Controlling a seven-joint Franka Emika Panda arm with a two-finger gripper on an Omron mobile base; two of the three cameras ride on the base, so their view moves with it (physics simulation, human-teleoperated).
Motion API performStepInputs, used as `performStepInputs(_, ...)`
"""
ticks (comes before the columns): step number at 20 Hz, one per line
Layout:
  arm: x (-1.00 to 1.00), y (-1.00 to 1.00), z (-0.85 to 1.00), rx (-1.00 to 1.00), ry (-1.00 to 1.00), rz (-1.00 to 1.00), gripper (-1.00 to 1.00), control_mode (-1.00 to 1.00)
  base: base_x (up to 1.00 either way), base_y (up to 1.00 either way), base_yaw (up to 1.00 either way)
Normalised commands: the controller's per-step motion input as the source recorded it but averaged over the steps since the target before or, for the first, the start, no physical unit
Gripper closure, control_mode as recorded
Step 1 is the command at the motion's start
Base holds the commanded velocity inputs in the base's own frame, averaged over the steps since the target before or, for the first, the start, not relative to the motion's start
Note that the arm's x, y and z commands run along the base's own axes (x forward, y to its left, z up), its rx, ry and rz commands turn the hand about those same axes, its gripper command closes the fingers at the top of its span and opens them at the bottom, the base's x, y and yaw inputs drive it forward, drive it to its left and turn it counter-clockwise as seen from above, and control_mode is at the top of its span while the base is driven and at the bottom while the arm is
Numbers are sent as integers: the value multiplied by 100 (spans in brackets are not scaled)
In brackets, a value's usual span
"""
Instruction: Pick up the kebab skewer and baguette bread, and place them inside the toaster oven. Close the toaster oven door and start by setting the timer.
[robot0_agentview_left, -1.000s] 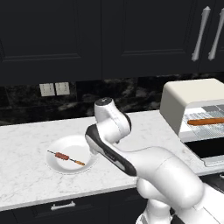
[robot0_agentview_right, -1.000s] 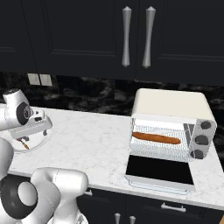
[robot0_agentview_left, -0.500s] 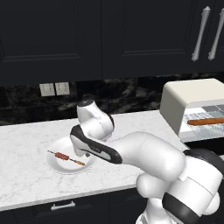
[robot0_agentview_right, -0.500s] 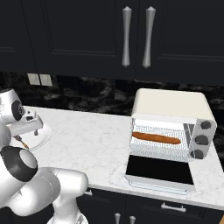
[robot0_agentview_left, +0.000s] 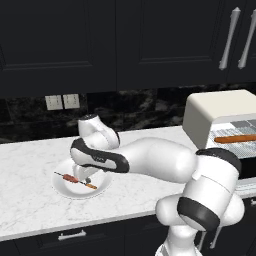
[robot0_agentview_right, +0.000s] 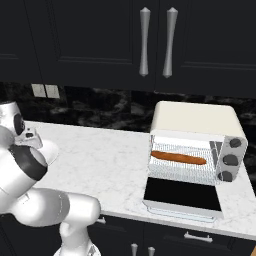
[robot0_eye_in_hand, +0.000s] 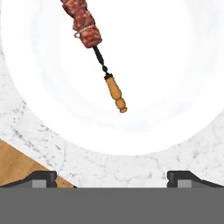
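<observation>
The marble surface (robot0_agentview_left: 30, 165) carries everything, and the hand (robot0_eye_in_hand: 111, 177) hangs low over its left part, above a white plate (robot0_agentview_left: 65, 187). Well off to the hand's right stands the toaster oven (robot0_agentview_right: 197, 145), its toaster oven door (robot0_agentview_right: 182, 194) folded down flat, dark glass facing up. The baguette bread (robot0_agentview_right: 178, 158) lies lengthwise on the wire rack inside, far from the hand. The plate sits directly beneath the hand, its rim just ahead of the fingertips (robot0_eye_in_hand: 41, 178). On it lies the kebab skewer (robot0_eye_in_hand: 94, 43), meat chunks toward the far side and its orange handle end pointing back toward the hand, lying between the two fingers' lines. The hand is spread fully wide and holds nothing.
</observation>
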Motion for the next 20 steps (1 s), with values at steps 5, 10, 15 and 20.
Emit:
performStepInputs(5, 7, 56, -9, 0, 1, 0, -100, -100, 0, 0, 0)
performStepInputs(10, 47, 51, -12, 0, 0, 0, -100, -100, 0, 0, 0)
performStepInputs(15, 48, 49, -16, 0, 0, 0, -100, -100, 0, 0, 0)
performStepInputs(20, 39, 23, -23, 0, 0, 1, -100, -100, 0, 0, 0)
